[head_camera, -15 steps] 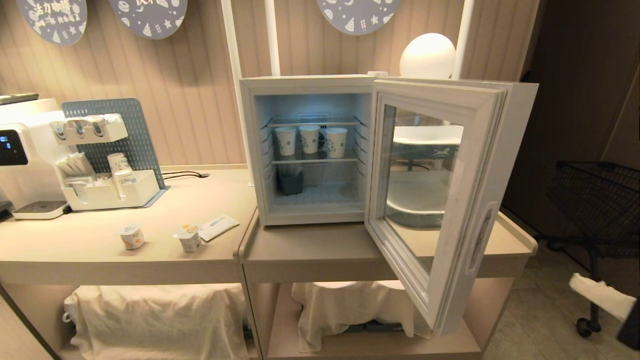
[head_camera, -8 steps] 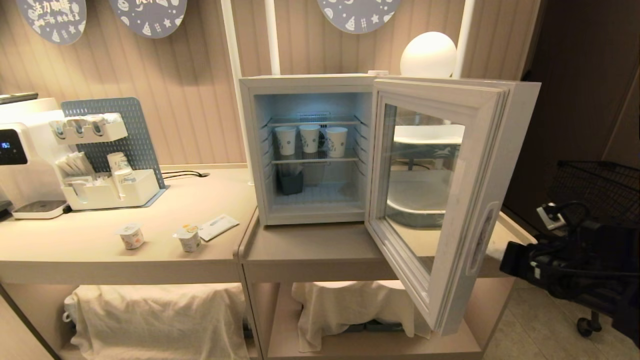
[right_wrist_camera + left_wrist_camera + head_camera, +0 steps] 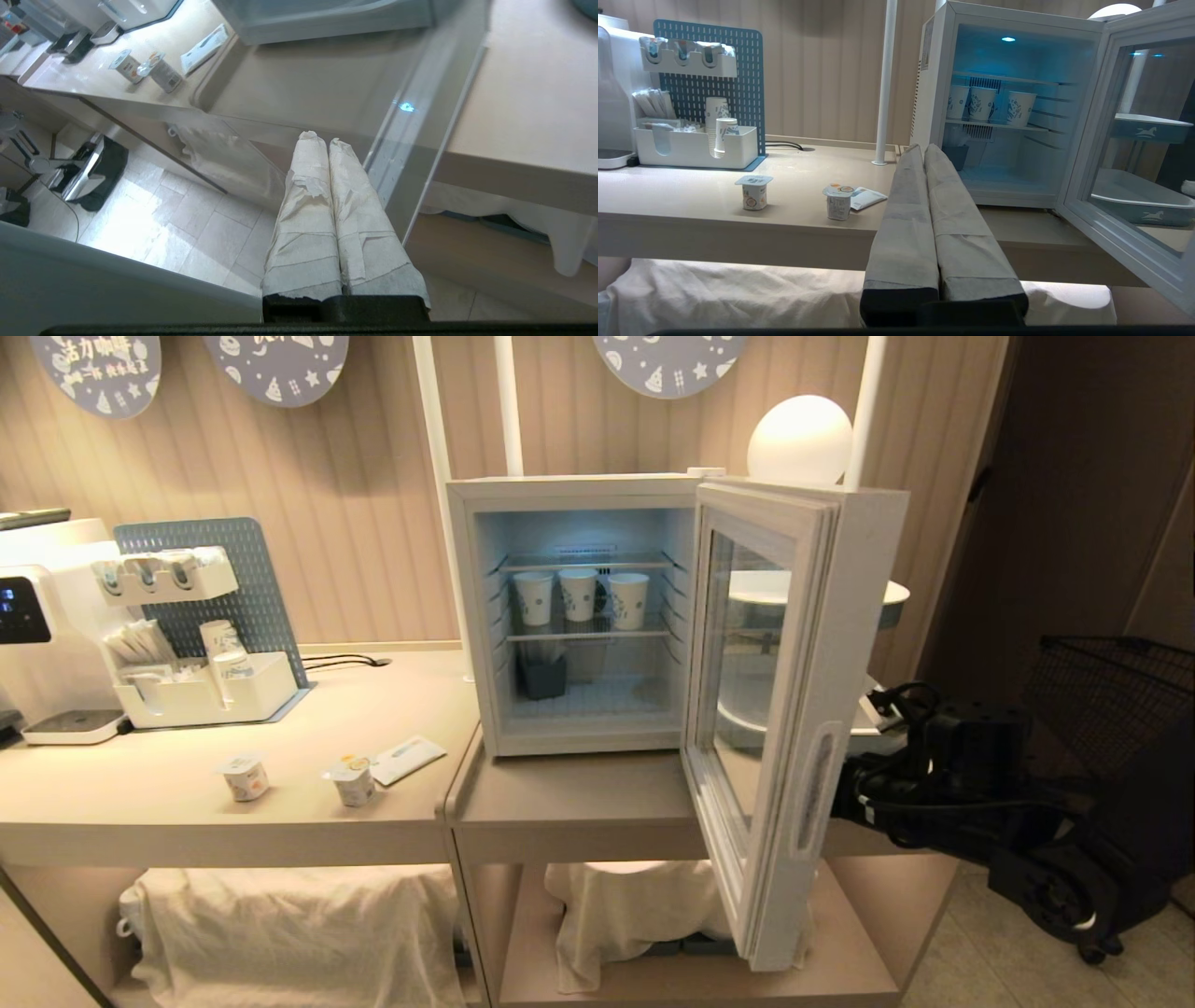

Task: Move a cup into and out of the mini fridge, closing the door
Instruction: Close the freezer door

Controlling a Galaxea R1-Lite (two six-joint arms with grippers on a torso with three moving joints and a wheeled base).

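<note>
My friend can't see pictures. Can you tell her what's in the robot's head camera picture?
A white mini fridge sits on a counter with its door swung half open and three paper cups on a shelf inside. The robot's right arm reaches in behind the door.

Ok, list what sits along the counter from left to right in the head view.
Coffee machine → white organizer tray → two small yogurt cups → flat sachet → mini fridge → its open door → right arm behind the door.
</note>
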